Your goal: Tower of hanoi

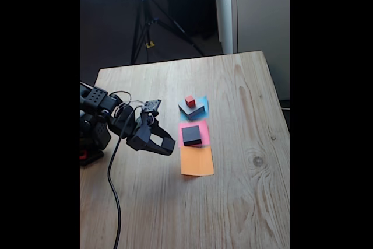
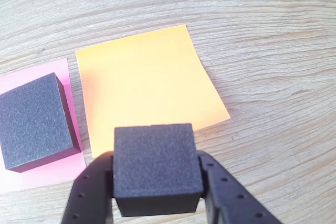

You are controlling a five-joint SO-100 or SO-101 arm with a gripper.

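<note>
small dark grey block [image 2: 157,169] between gripper [image 2: 157,182] fingers above orange paper [image 2: 142,82]

Daylight falls on the wooden table [image 1: 233,202] in the fixed view, pale and washed out towards the near right; a bright overexposed band glows at the top left; the background behind stays dim; the whole picture is soft and low in detail, with black bars at both sides; the wrist view is bright, evenly lit and sharp; the orange paper square [image 2: 147,82] looks slightly bleached.

Grainy wood table [image 2: 273,24], matt paper squares, rough, prob. foam blocks [image 2: 157,166]
</note>
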